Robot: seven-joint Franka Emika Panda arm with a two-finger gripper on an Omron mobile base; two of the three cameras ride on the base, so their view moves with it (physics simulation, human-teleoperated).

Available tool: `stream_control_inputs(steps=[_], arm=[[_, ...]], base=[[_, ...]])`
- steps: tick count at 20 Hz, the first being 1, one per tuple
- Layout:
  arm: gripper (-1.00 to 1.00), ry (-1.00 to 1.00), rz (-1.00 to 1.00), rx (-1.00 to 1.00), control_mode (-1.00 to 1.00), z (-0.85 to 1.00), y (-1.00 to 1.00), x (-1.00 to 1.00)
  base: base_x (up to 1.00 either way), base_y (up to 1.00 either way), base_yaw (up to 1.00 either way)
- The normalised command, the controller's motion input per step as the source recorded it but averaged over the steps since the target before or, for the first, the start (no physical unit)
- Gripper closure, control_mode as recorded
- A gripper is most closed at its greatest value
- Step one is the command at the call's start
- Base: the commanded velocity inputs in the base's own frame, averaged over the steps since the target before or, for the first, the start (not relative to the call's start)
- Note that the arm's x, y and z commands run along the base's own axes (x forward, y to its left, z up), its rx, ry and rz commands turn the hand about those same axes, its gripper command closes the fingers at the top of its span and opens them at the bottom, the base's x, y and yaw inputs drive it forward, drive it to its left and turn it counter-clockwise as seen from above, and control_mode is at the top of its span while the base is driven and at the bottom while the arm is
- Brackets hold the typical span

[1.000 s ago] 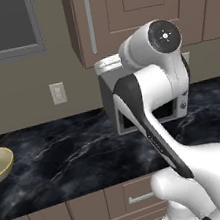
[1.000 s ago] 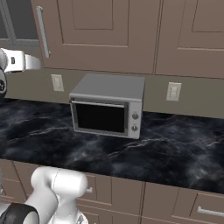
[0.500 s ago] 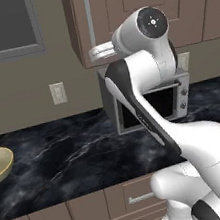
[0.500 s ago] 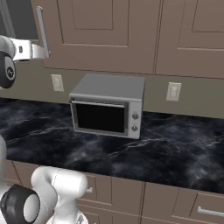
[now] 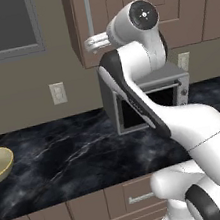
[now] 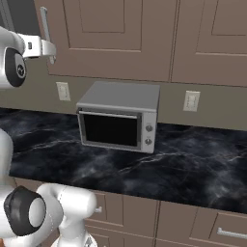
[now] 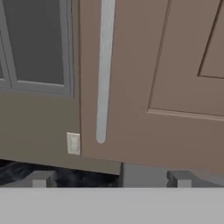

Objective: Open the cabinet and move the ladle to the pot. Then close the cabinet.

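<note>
Left of frame, the grey glass-paned cabinet (image 7: 35, 43); then the cabinet (image 7: 166, 78), door shut, its bar handle (image 7: 104, 70) running vertically — dead ahead, above the gripper (image 7: 109, 178), jaws wide, holding nothing.

A rendered home kitchen. Shown by brown wooden wall cabinets with recessed-panel doors (image 6: 116, 38) and a long vertical silver bar handle (image 7: 104, 74), a grey glass-paned cabinet (image 5: 4, 26), a black marbled stone tabletop (image 6: 193, 164), a silver box-shaped microwave oven (image 6: 118, 118) against the back edge, drawers with short horizontal handles (image 5: 142, 197) below, white wall outlets (image 5: 57, 93).
</note>
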Motion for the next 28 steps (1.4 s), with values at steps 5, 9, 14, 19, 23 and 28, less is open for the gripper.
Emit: stream_control_inputs(steps=[5, 9, 14, 19, 23, 28], arm=[[-1.00, -0.05, 0.00, 0.00, -1.00, 0.01, 0.01, 0.37], [-1.00, -0.02, 0.00, 0.00, -1.00, 0.00, 0.01, 0.37], [-1.00, 0.00, 0.00, 0.00, -1.00, 0.00, 0.05, 0.38], [-1.00, 0.00, 0.00, 0.00, -1.00, 0.00, 0.02, 0.39], [-1.00, 0.00, 0.00, 0.00, -1.00, 0.00, 0.00, 0.41], [-1.00, 0.00, 0.00, 0.00, -1.00, 0.00, 0.01, 0.38]], base=[[0.00, 0.00, 0.00], [0.00, 0.00, 0.00], [0.00, 0.00, 0.00], [0.00, 0.00, 0.00], [0.00, 0.00, 0.00], [0.00, 0.00, 0.00]])
